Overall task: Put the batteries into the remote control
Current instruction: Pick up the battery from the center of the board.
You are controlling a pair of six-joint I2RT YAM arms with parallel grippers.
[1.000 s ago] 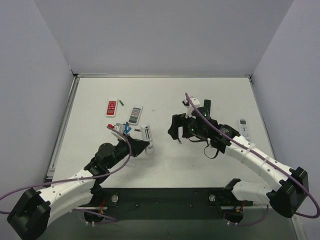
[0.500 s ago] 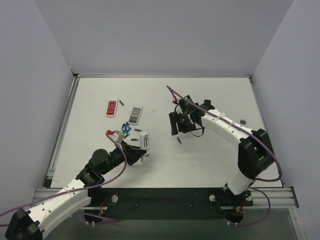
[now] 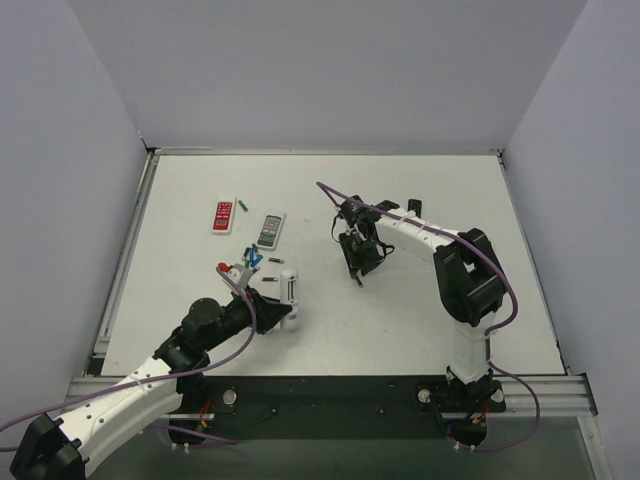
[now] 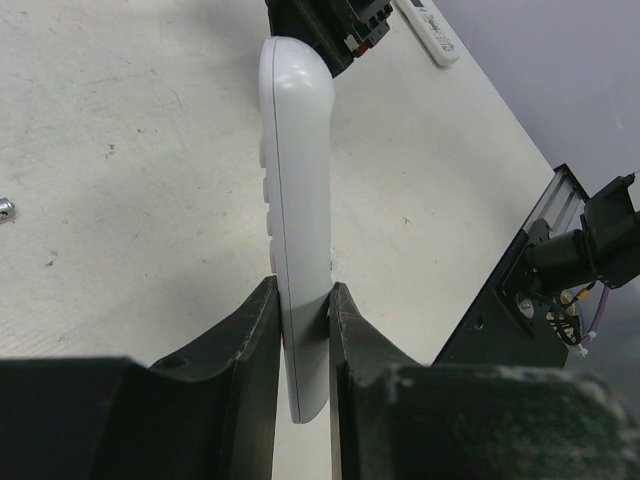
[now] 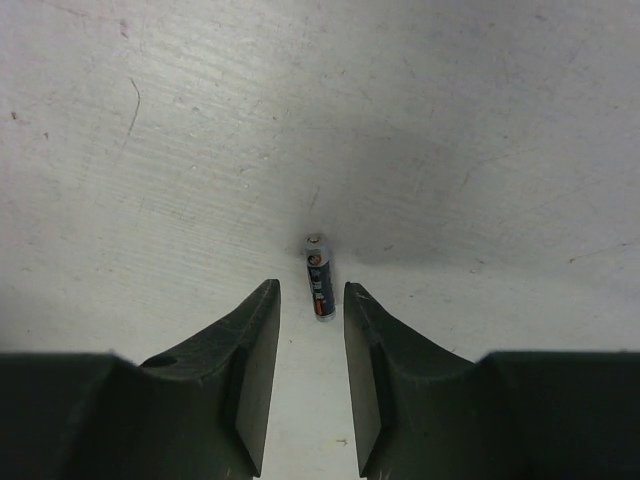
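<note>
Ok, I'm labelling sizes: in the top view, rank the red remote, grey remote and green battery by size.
1. red remote and grey remote: look about alike, unranked.
2. green battery: clearly smallest.

White remote (image 4: 298, 200) pinched at one end in left tool (image 4: 300, 310); dark battery (image 5: 319, 277) flat on table (image 5: 150, 150).

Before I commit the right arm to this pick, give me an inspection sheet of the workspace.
Surface: white table, lightly scuffed.
Job's things: remote control clamped edge-on in left gripper; dark battery lying flat; green battery lying loose.
Clutter: red remote, grey remote, dark remote.
Grippers: left gripper shut; right gripper open, straddling dark battery's end.
Cables: purple cables along both arms.
Surroundings: grey walls; nothing else seen.
</note>
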